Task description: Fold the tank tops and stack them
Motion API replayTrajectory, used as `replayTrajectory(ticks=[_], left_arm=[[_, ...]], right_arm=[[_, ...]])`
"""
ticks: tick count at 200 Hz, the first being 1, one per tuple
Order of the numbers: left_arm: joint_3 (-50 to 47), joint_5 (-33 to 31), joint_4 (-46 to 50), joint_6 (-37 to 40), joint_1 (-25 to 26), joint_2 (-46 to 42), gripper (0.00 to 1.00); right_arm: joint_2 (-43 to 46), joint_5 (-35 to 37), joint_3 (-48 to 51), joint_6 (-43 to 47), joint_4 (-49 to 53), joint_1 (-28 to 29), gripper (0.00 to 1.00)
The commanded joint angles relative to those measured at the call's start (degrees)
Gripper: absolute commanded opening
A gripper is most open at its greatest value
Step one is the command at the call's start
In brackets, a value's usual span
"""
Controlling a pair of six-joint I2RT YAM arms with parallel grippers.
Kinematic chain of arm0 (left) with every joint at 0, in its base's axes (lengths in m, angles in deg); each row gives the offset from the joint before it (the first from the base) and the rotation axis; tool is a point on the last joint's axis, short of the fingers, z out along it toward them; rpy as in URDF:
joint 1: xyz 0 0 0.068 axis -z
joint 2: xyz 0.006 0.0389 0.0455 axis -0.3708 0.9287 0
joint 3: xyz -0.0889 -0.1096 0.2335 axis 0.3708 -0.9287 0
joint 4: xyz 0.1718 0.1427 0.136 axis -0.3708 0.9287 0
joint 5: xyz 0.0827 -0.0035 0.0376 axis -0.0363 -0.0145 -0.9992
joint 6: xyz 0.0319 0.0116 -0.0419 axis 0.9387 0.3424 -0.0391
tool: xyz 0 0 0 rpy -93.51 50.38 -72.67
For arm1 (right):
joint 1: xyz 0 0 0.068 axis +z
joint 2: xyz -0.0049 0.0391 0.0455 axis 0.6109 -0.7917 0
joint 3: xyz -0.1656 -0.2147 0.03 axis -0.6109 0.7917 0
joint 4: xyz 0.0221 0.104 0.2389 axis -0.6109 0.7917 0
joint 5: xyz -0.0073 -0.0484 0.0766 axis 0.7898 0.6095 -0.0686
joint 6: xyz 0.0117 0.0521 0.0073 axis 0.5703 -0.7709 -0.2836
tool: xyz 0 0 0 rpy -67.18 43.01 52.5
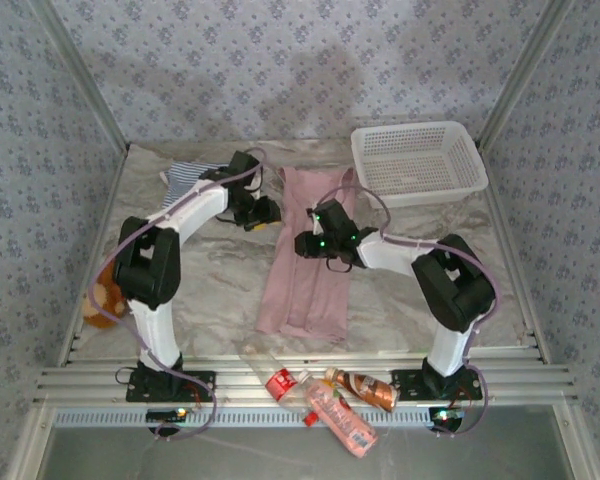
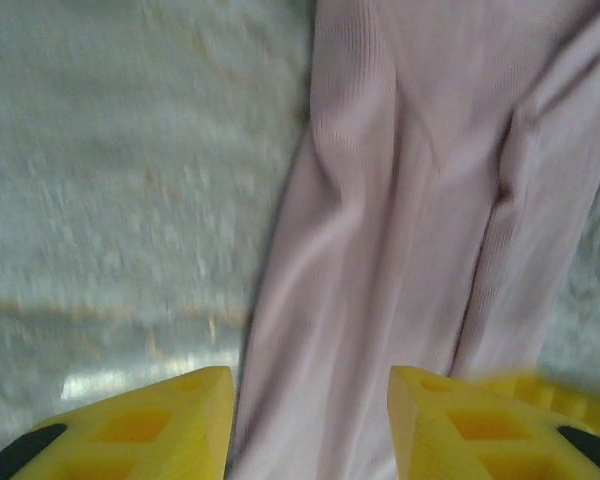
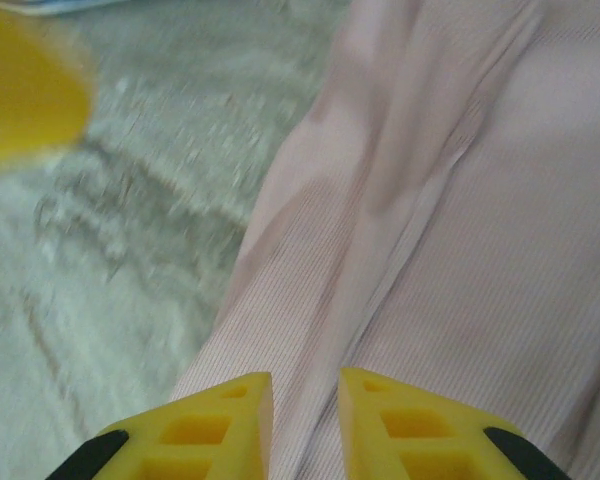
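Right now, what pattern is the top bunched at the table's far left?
Thin navy-and-white stripes on that tank top; the top external view shows it best.

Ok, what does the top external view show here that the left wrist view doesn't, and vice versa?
Top external takes in the wider scene: the striped tank top far left, the white basket far right, a brown plush toy at the left edge, bottles by the arm bases. Left wrist gives the close-up: ribbed weave and lengthwise creases on the pink tank top, with the left gripper over its edge, jaws open. Both show the pink tank top lying on the marbled table.
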Motion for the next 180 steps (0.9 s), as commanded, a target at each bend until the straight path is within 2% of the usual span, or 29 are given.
replayTrajectory(ticks=[1,96,180], left_arm=[[6.5,-1.2,0.2,2.1,-0.5,4.8,0.44],[24.9,1.3,-5.7,-0.7,-0.5,22.5,0.45],[40.5,2.0,1.8,2.9,-0.3,34.6,0.45]], right_arm=[[2.5,-3.7,2.9,3.0,-1.6,2.2,0.26],[0.2,-7.6,3.9,16.3,3.4,11.9,0.24],[-1.1,-4.4,4.6,24.5,15.4,12.5,0.22]])
